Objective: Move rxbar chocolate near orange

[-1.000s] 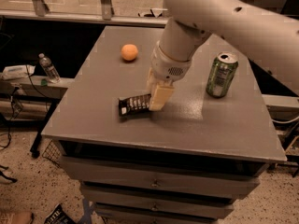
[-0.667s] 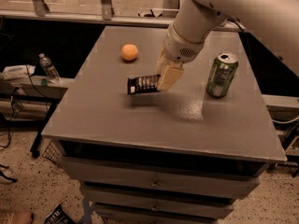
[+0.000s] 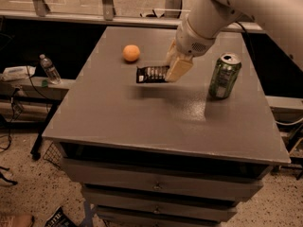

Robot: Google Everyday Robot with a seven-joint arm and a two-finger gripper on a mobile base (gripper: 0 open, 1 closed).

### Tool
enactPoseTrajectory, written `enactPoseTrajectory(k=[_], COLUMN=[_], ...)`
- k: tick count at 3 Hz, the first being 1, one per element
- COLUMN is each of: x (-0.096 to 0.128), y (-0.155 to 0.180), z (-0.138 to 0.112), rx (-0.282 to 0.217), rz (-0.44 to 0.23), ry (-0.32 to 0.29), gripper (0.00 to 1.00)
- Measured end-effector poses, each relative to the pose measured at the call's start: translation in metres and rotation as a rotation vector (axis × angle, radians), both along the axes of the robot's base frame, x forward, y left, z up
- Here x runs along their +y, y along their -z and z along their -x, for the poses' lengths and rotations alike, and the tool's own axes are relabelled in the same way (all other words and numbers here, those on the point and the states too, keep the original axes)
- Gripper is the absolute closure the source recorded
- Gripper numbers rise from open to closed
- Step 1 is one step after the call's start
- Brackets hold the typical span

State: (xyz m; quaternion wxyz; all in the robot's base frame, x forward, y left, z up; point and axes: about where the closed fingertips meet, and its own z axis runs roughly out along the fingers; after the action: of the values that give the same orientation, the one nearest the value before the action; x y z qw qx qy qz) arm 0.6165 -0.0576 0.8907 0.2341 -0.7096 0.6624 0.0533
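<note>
The rxbar chocolate [image 3: 150, 74] is a flat black-wrapped bar with white lettering. My gripper [image 3: 173, 72] is shut on its right end and holds it lifted above the grey table top [image 3: 142, 122], casting a shadow below. The orange [image 3: 131, 53] is a small round fruit on the table at the back left, a short way left and beyond the bar. My white arm reaches in from the upper right.
A green soda can [image 3: 225, 76] stands on the table to the right of the gripper. The table has drawers below its front edge. A plastic water bottle [image 3: 49, 69] stands on a low shelf at the left.
My gripper has lifted the bar off the table and carried it back and slightly right, closer to the orange. The orange and can have not moved.
</note>
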Motion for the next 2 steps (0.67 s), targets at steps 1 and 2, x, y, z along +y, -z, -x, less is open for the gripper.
enactPoseTrajectory(k=[1, 2], x=[-0.013, -0.017], y=[-0.002, 0.001], z=[-0.038, -0.074], rx=[-0.037, -0.053], rz=[-0.038, -0.034], ry=[0.034, 0.079], gripper=[1.00, 1.00])
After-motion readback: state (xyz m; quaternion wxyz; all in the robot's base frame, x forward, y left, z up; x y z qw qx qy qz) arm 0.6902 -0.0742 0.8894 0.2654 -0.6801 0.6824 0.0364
